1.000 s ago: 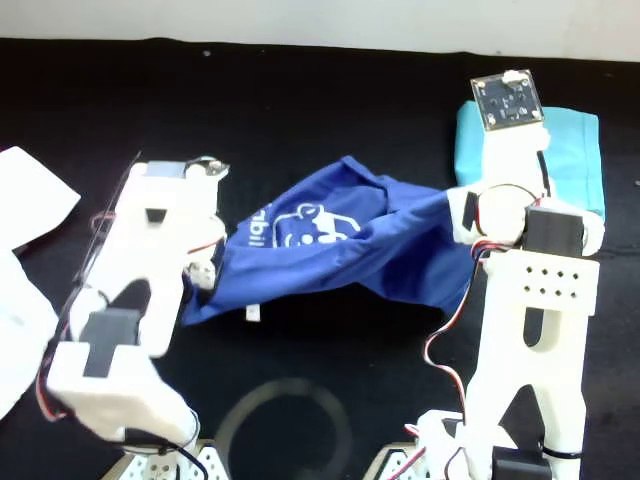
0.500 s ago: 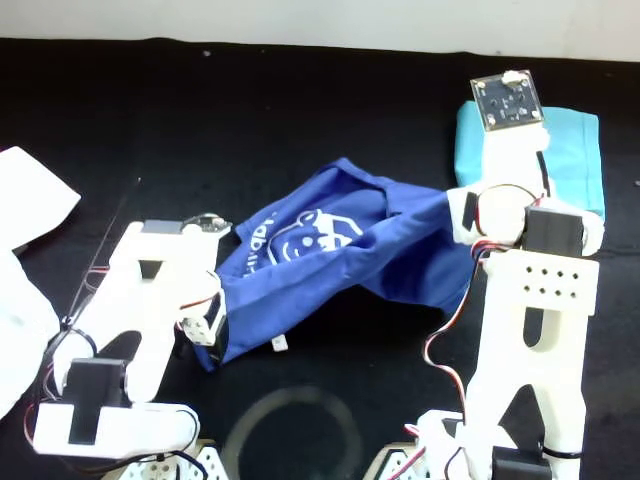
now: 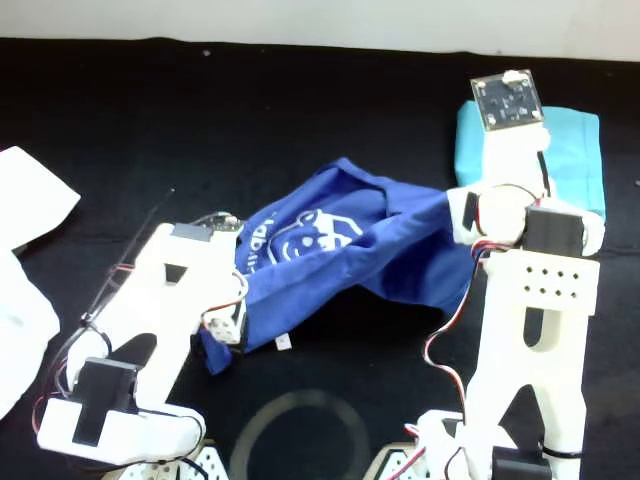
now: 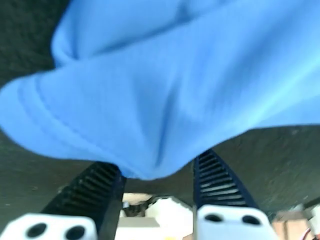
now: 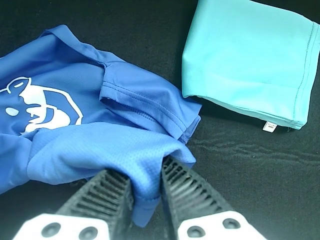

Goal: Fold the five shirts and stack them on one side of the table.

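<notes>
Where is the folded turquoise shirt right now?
In the high view the folded turquoise shirt lies at the far right of the table, partly behind the right arm, near the blue shirt.

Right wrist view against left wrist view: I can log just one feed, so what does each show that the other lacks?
The right wrist view adds the folded turquoise shirt, the white print and a sleeve of the blue shirt, and the right claw pinching a fold. The left wrist view adds the left claw with blue cloth bunched between its fingers. Both share the blue shirt and the black table.
</notes>
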Motion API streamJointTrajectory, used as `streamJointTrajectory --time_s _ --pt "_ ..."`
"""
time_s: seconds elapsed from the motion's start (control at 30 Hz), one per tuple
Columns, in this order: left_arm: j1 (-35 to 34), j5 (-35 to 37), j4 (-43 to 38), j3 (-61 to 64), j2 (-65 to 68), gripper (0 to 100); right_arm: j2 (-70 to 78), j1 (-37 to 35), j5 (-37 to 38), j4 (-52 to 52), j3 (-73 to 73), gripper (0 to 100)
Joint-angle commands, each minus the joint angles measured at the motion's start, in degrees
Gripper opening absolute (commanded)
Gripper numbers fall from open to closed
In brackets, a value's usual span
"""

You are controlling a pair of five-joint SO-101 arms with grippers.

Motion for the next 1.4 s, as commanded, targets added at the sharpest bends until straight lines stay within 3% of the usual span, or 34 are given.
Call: streamJointTrajectory --time_s 0.0,0.1,0.3,0.47,0.5,0.83,0.9,1.07,1.37 --pt "0.57 3.25 -4.84 2.15 -1.36 18 -1.98 -0.31 0.35 -0.75 -0.22 0.5" --pt "0.66 3.34 -9.49 4.79 -1.36 18 -1.98 -0.22 0.35 -0.57 -0.22 0.5" --pt "0.57 3.34 -9.85 3.47 -1.36 18 -1.98 -0.22 0.35 -0.57 -0.22 0.5" --pt "0.4 3.16 -9.76 2.51 -2.07 0 -3.03 -0.04 0.35 -0.48 -0.22 0.5" --pt "0.31 3.16 -9.41 1.89 -2.07 2 -3.91 -0.04 0.35 -0.4 -0.13 0.5" --pt "-4.0 2.9 8.35 -14.02 -2.07 1 -8.66 0.04 0.35 1.27 -0.04 0.5" --pt "-6.02 -0.53 12.57 -18.95 -2.07 1 -8.57 0.04 0.26 -0.31 -0.04 0.5" --pt "-13.05 -10.99 18.64 -35.56 -2.07 1 -8.57 0.13 0.0 -8.22 -0.66 0.5" --pt "-14.64 -10.99 29.89 -66.15 -2.07 1 -8.75 -0.04 0.0 -9.36 -13.93 0.5"
